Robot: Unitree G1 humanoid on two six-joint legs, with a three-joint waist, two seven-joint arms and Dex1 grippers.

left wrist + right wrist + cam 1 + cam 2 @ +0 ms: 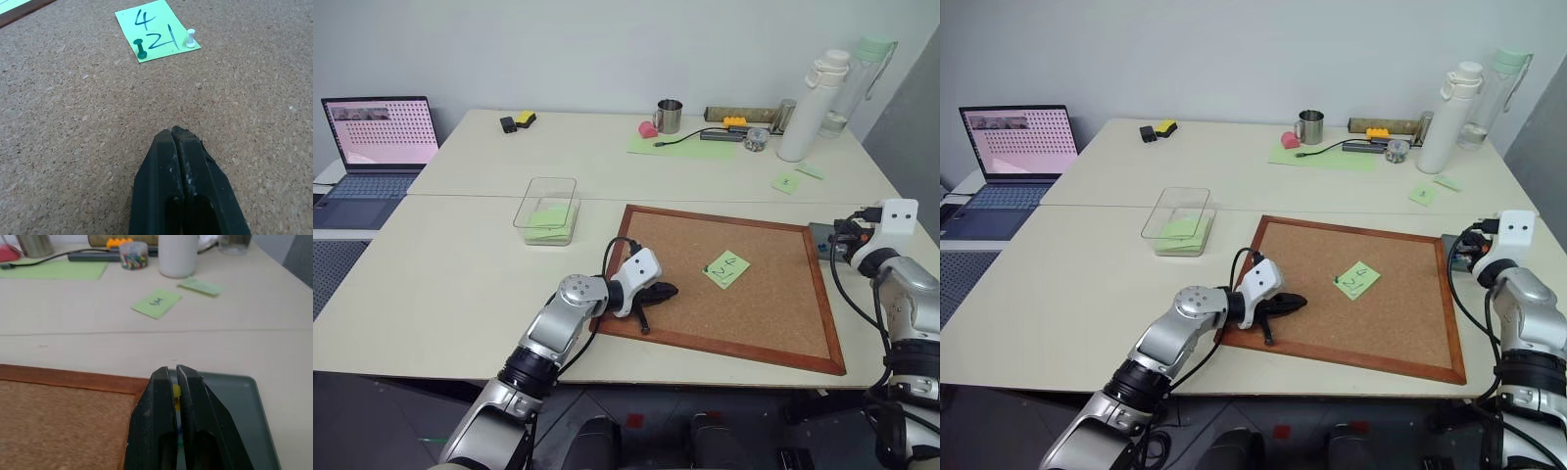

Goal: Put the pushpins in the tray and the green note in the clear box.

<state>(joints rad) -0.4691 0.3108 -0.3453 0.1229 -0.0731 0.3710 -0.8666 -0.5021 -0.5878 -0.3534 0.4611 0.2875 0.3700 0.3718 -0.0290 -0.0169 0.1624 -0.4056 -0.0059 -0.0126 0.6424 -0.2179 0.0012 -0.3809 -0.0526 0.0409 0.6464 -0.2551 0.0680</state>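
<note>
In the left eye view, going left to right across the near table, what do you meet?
clear box → left gripper → green note on the cork board → tray → right gripper

You look at an office: pale worktop (460, 284), an open laptop (380, 147) at its far left, a cork board (724, 294) with a sticky note, water bottles (818, 103) and a metal cup (669, 116) by the plain wall.
</note>
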